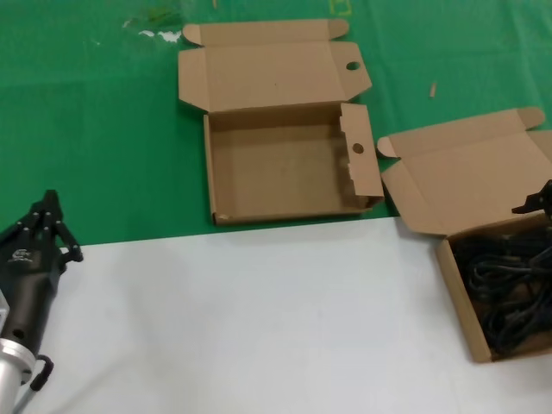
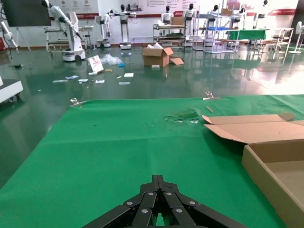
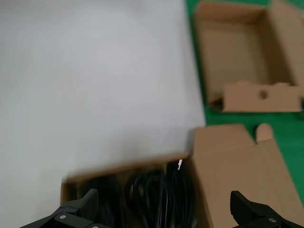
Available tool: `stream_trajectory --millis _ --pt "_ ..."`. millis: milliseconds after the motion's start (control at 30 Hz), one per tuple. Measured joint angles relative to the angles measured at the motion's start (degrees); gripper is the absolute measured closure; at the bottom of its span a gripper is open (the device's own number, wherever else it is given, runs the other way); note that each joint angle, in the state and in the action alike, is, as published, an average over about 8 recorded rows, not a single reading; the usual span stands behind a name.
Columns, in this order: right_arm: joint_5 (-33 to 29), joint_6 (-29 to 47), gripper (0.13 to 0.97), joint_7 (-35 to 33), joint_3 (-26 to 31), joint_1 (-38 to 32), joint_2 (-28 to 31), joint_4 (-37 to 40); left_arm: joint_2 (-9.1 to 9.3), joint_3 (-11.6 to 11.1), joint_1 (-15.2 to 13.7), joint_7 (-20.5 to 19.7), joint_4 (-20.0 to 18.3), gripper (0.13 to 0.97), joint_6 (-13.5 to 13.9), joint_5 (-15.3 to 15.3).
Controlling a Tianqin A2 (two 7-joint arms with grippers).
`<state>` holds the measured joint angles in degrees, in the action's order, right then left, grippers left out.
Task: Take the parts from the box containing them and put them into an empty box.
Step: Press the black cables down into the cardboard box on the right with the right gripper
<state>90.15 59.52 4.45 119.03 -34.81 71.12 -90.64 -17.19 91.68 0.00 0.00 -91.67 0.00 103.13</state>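
- Surface (image 1: pixel 259 328): white sheet on the near part, green cloth (image 1: pixel 86 129) on the far part.
- Empty box (image 1: pixel 285 164) with round holes: sits on the green cloth, far centre in the head view, its front edge at the line where green meets white. Lid lies flat behind it, open. 1 hole shows in the lid tab, 1 in the side flap on the robot's right. Interior bare cardboard.
- Box containing the parts (image 1: pixel 483 259): on the robot's right, near the frame edge, resting mostly on the white sheet. Plain lid thrown back and angled toward the holed box; the 2 boxes stand apart with a strip of green between.
- Parts (image 1: pixel 509 289): black cable bundles, tangled together inside the plain-lidded box; I cannot count them.
- Right gripper (image 3: pixel 171 213): hovers over the cable box, fingers (image 3: pixel 76 213) spread wide, nothing between them. In the head view only a dark tip of it shows at the right edge.
- Left gripper (image 1: pixel 47 216): off at the robot's left, low over the edge of the white sheet, well apart from both boxes. Fingers drawn together at the tips, holding nothing.
- Left wrist view also catches the holed box's corner and lid, and a workshop floor beyond the surface.
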Motion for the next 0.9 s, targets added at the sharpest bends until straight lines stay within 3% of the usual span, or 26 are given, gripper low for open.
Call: stream_trajectory --millis 200,367,667,900 --pt "-6.6 12.0 0.13 -10.2 2.8 -9.7 -5.5 7.3 0.0 0.0 0.0 0.0 0.0 0.957 0.0 0.0" --pt "-11.3 18.0 0.13 -14.7 4.3 -14.8 -9.6 11.9 0.0 0.0 0.0 0.0 0.0 0.957 0.0 0.0" --pt "-16.0 20.7 0.179 -15.8 5.1 -18.1 -15.0 17.4 0.0 0.0 0.0 0.0 0.0 0.957 0.0 0.0" --pt "-17.6 21.3 0.278 -14.5 4.7 -18.5 -17.0 19.7 0.0 0.0 0.0 0.0 0.0 0.957 0.0 0.0"
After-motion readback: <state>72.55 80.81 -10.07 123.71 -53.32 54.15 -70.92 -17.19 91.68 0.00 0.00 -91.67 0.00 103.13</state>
